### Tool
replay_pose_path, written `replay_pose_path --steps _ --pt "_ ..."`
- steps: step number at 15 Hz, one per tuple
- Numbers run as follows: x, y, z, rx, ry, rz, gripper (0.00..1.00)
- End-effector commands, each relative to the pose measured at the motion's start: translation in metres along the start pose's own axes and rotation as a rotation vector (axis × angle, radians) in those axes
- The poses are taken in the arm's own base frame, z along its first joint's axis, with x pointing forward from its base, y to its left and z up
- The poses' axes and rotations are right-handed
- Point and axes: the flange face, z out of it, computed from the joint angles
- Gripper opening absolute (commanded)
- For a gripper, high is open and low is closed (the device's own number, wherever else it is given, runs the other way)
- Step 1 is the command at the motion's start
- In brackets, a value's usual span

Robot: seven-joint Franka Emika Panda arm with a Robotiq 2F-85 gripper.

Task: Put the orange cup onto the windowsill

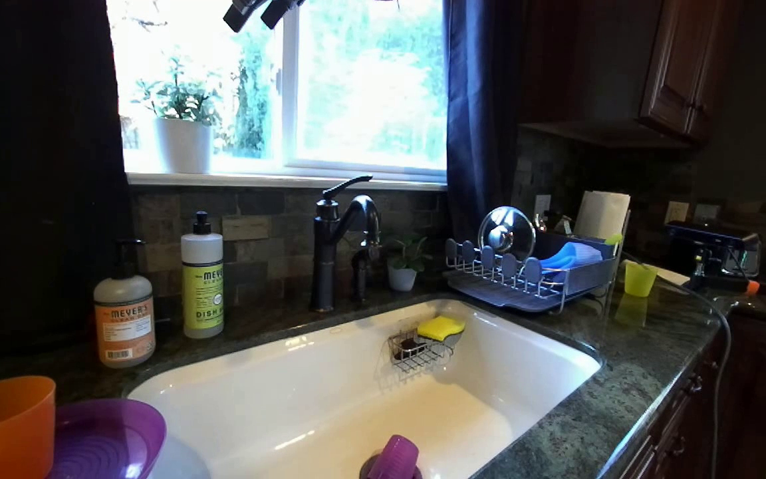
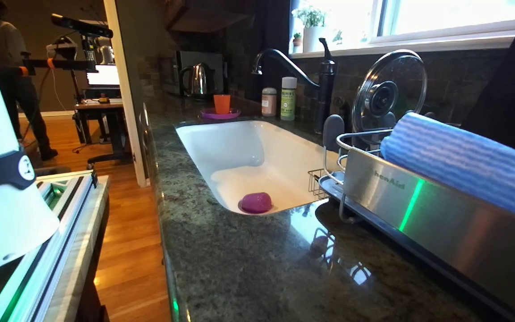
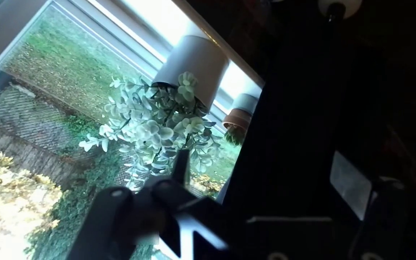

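Note:
The orange cup (image 2: 222, 103) stands upright on a purple dish (image 2: 220, 115), on the countertop beyond the sink. In an exterior view the cup (image 1: 4, 426) is cut off by the bottom left corner, with the purple dish (image 1: 114, 439) beside and behind it. The windowsill (image 1: 330, 181) runs pale under the bright window; the wrist view shows part of this sill (image 3: 242, 77) upside down and slanted. High before the window, my gripper (image 1: 252, 25) shows only its fingertips at the top edge. In the wrist view the gripper (image 3: 265, 169) is open, its fingers far apart, holding nothing.
A white plant pot (image 1: 183, 145) stands on the sill, with a small terracotta pot (image 3: 237, 119) near it. Below rise the faucet (image 1: 326, 259) and two soap bottles (image 1: 203, 286). A purple cup (image 2: 256, 203) lies in the sink. A dish rack (image 1: 522, 273) stands right of it.

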Motion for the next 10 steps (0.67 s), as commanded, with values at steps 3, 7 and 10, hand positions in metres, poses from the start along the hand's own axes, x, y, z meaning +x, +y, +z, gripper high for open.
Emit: replay_pose_path --steps 3,7,10 --pt "0.017 -0.022 0.047 0.152 -0.053 0.081 1.0" --pt "0.024 -0.059 0.098 0.334 -0.125 0.151 1.0" --pt "0.024 -0.103 0.143 0.435 -0.232 0.171 1.0"
